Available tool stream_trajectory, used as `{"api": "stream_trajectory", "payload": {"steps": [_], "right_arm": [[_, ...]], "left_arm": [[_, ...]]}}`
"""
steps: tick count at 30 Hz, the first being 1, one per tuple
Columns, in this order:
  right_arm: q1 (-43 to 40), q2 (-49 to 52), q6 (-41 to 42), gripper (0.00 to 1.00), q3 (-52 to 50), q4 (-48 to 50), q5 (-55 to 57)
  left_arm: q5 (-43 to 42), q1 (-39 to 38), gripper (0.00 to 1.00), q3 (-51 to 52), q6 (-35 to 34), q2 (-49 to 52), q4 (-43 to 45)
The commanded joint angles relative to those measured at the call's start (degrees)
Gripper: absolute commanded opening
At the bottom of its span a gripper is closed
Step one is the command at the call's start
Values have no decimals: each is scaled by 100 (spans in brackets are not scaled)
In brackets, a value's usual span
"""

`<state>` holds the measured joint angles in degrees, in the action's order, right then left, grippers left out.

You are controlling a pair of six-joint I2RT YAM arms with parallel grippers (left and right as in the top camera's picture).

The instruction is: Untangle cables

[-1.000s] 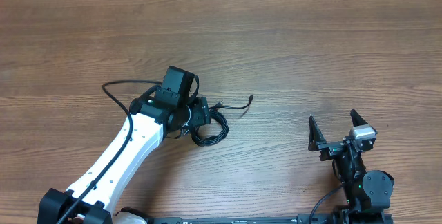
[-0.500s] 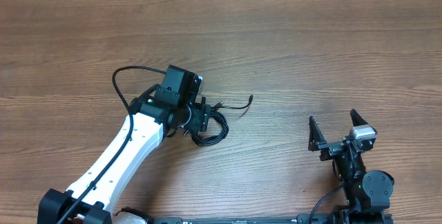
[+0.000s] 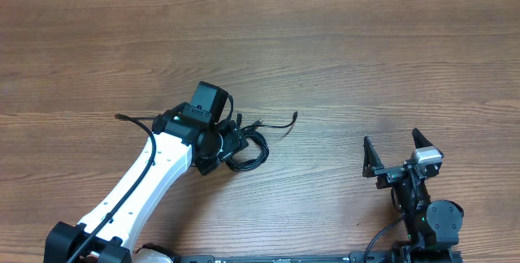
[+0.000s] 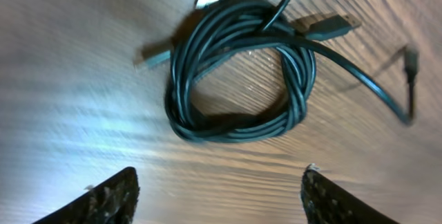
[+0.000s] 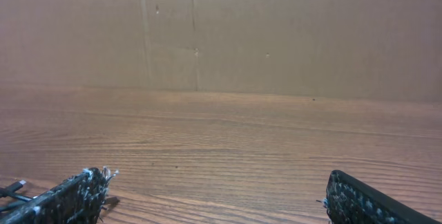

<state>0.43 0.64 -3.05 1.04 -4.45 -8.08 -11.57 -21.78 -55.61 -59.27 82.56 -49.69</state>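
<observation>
The cables [image 3: 250, 151] lie as a small black coil on the wooden table, left of centre. One loose strand runs right from the coil to a plug end [image 3: 294, 116]. In the left wrist view the coil [image 4: 238, 128] fills the upper middle, with metal-tipped plugs sticking out of its top. My left gripper [image 4: 219, 182] hangs open just short of the coil with nothing between its fingers. Seen from overhead, this left gripper [image 3: 231, 145] sits at the coil's left edge. My right gripper [image 3: 392, 140] stands open at the front right, far from the cables, and is empty in the right wrist view [image 5: 215, 182].
The left arm's own thicker black wire [image 3: 134, 119] trails left of its wrist. A cardboard wall [image 5: 276, 30] rises along the table's far edge. Bare wood [image 3: 366, 52] lies between the two arms.
The left wrist has shifted slightly over the coil, and its own wire has dropped from an upward arch to lie low on the left. The coil and right arm have not moved.
</observation>
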Motion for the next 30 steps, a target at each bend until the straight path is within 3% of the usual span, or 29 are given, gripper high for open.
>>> {"api": "stream_trajectory", "payload": {"steps": [1,10,15,19,21,27,30], "right_arm": [[22,-24,-24,100,-55,24,52],[22,-24,-24,100,-55,22,52],[22,-24,-24,100,-55,22,52],[22,-24,-24,100,-55,24,52],[22,-24,-24,100,-55,24,52],[22,-24,-24,100,-55,24,52],[22,-24,-24,100,-55,22,52]], "left_arm": [[-328,-59,73,-138,-1685,-50,0],[131,-503,72,-68,-3095,282,76],[197,-713,66,-68,-3375,841,197],[494,-713,55,-68,-3370,1248,262],[564,-713,35,-68,-3366,1388,264],[892,-706,4,-70,-2485,1488,380],[1274,-704,4,-79,-1095,1482,730]]}}
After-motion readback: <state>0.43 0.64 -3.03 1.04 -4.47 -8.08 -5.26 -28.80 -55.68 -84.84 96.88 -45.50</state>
